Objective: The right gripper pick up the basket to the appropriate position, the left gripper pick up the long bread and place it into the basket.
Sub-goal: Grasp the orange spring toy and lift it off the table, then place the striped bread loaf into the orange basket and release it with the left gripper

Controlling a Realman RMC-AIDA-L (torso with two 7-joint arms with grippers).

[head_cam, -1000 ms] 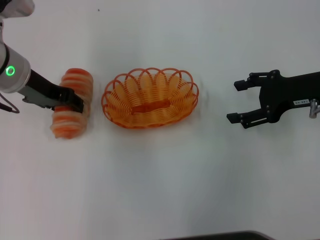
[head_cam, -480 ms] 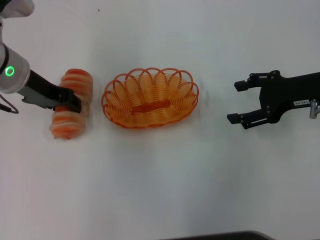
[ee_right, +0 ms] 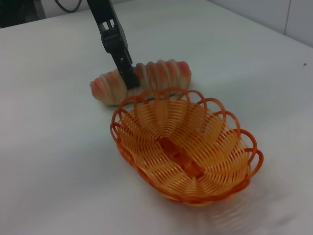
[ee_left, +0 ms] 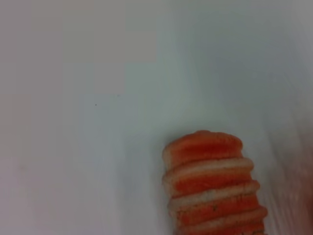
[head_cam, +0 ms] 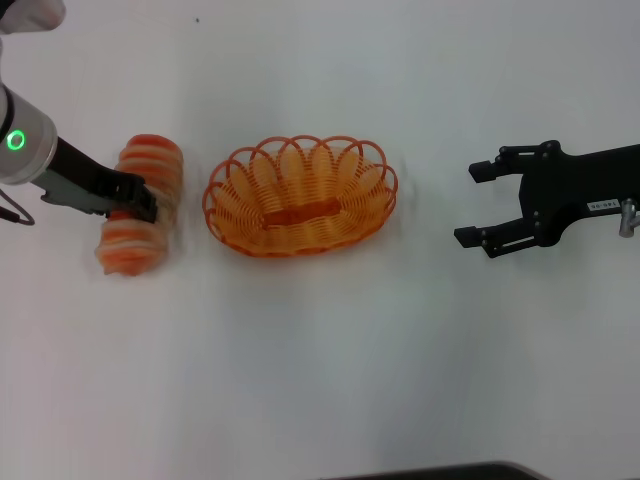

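Observation:
The long bread (head_cam: 143, 165), cream-tan with orange-red stripes, is left of the basket, its length running front to back. My left gripper (head_cam: 135, 205) is closing across the bread's middle; it also shows in the right wrist view (ee_right: 128, 78) on the bread (ee_right: 161, 73). The left wrist view shows one end of the bread (ee_left: 212, 191) over the white table. The orange wire basket (head_cam: 300, 215) stands empty at the table's middle, and in the right wrist view (ee_right: 186, 152). My right gripper (head_cam: 468, 203) is open and empty, well right of the basket.
The white table (head_cam: 320, 360) stretches bare around the basket. A dark edge (head_cam: 430, 472) shows at the front of the head view. There is a gap between the bread and the basket's left rim.
My left gripper has closed further across the bread. The basket and the right arm have not moved.

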